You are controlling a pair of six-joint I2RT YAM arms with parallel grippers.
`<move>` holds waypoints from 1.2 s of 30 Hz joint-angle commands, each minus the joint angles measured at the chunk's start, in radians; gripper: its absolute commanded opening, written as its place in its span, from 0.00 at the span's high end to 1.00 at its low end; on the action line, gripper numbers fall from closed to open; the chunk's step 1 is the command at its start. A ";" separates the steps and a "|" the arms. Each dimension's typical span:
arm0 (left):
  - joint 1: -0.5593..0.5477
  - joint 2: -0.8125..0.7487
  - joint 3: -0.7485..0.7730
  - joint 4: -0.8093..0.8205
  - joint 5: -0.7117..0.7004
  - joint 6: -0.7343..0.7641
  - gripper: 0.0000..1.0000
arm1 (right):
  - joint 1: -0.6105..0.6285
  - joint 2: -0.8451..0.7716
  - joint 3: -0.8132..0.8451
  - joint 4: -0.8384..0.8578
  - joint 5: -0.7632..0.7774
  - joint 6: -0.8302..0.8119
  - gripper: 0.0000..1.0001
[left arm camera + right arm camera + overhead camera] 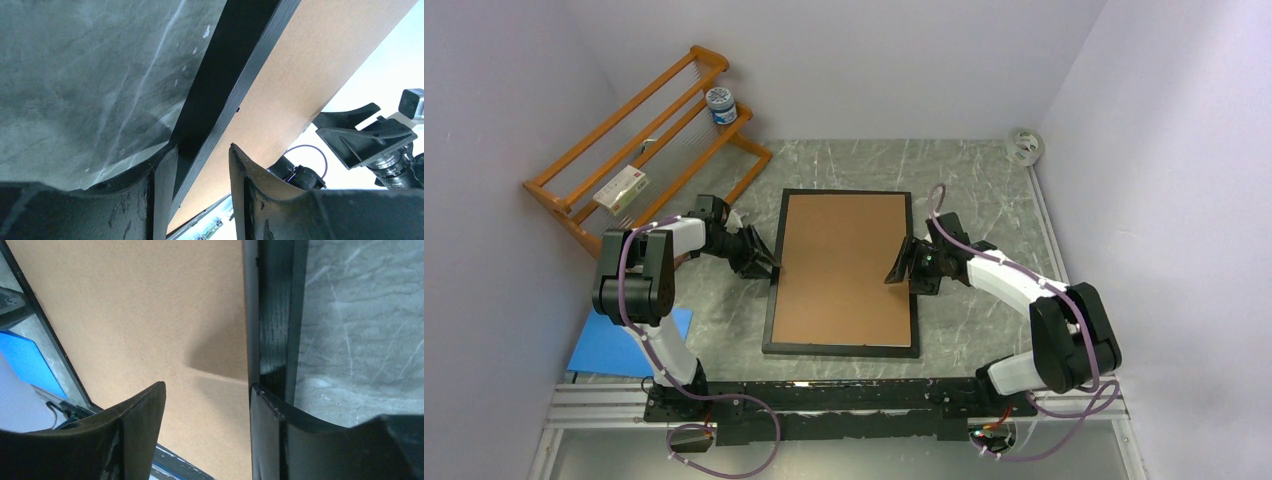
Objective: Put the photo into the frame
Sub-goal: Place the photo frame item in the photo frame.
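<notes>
This is a robotics lab cell, a staged test bench rather than a lived-in room. Plain pale walls box in a grey marble-patterned table around the black picture frame lying at its middle. On the near side of the frame, a black mounting rail on aluminium extrusion carries the left arm and the right arm, with purple cables looping from their bases. The props are few. An orange wooden rack stands beyond the frame to its left, and a blue sheet lies nearer on that side.
</notes>
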 commanded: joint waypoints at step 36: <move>-0.003 0.011 0.006 -0.004 0.061 0.048 0.44 | 0.041 0.069 0.117 -0.120 0.266 -0.075 0.51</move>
